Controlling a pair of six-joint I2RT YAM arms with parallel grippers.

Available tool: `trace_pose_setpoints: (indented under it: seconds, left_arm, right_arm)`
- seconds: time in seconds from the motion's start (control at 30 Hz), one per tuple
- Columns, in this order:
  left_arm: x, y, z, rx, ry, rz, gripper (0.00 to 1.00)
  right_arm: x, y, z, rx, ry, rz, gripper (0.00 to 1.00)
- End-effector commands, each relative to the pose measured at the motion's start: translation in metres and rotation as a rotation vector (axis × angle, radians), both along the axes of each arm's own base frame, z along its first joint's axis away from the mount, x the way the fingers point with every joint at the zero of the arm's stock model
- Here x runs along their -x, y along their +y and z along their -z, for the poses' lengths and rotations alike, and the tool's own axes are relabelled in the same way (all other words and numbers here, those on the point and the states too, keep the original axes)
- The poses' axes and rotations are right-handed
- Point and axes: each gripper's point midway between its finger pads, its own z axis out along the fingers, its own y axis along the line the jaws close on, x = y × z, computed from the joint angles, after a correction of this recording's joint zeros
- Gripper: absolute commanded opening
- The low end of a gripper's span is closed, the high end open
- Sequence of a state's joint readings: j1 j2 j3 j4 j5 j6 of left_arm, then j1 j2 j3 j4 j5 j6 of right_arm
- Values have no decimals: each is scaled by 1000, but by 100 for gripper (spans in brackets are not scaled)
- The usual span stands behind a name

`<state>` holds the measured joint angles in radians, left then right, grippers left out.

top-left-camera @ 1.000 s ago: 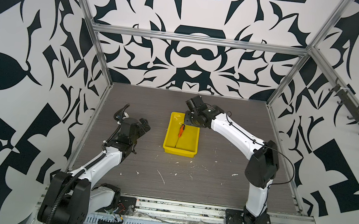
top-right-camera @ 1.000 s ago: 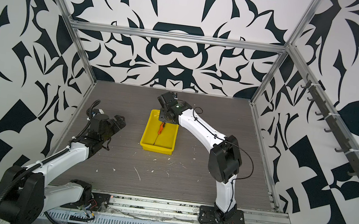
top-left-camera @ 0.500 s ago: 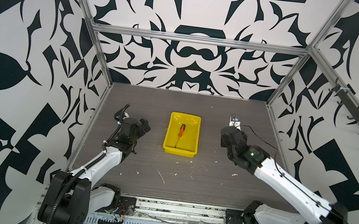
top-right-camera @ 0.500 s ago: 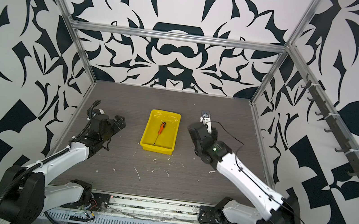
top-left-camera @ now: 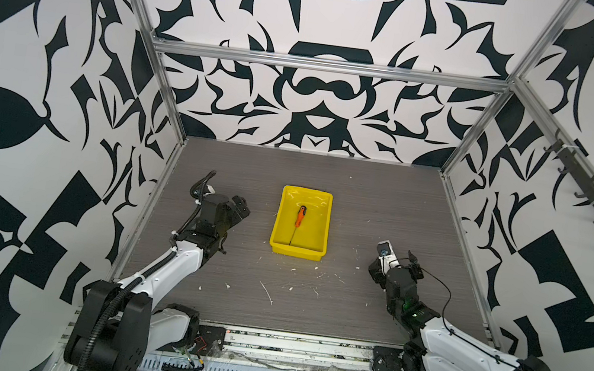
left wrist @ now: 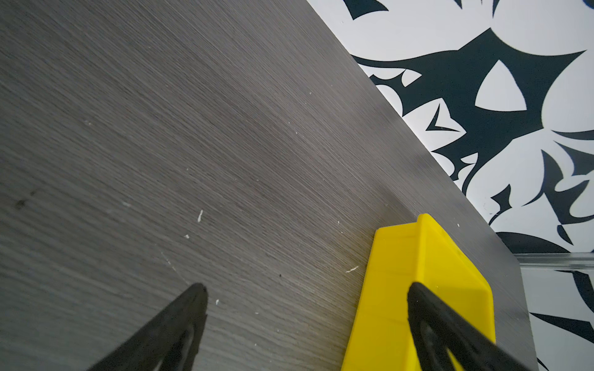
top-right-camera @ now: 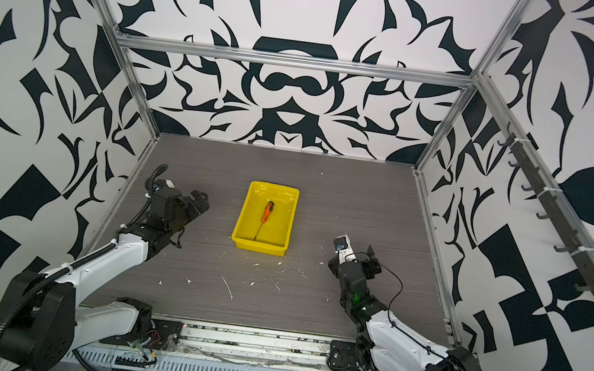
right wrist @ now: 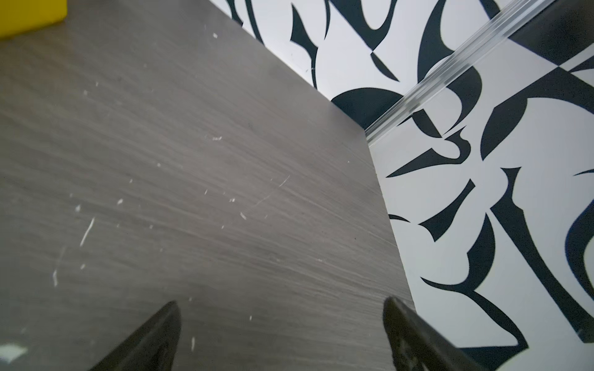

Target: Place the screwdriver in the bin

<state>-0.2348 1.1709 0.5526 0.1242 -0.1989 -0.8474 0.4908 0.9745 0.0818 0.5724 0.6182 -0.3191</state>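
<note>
Since the screwdriver [top-left-camera: 299,218] already lies flat on the floor of the bin [top-left-camera: 323,226], orange handle toward the bin's far end and thin shaft pointing at its near wall, the task looks finished as far as both top views show; nothing seems left but for the arms to rest. Neither arm touches the bin: the left gripper [top-left-camera: 242,205] sits near the bin's left wall, and the right gripper [top-left-camera: 401,256] hangs well apart from it, off its near right corner. Both top views give the tool in the bin, which neither wrist camera does. The outside of the bin's wall, its rim and part of its inside show in the left wrist view, with that gripper's two dark fingertips [left wrist: 193,298] spread wide and nothing between them. A mere yellow corner of the bin [right wrist: 30,14] appears in the right wrist view, along with white flecks [right wrist: 86,231] on the grey table [right wrist: 209,192], and its fingertips [right wrist: 168,316] likewise stand wide apart, empty.
</note>
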Motion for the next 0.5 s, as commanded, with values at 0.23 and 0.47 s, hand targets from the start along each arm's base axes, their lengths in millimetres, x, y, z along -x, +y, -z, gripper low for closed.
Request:
trace_pose_setpoints:
  seconds: [0.23,0.47]
  left_arm:
    - [-4,0,-8,2,-5,3,100]
    - [-7,15,-25,-257,-76,55,100]
  right_arm:
    - [-47,10,-33,-254,-186,-4,100]
    - [-68,-23,-20,-355,-237,135,100]
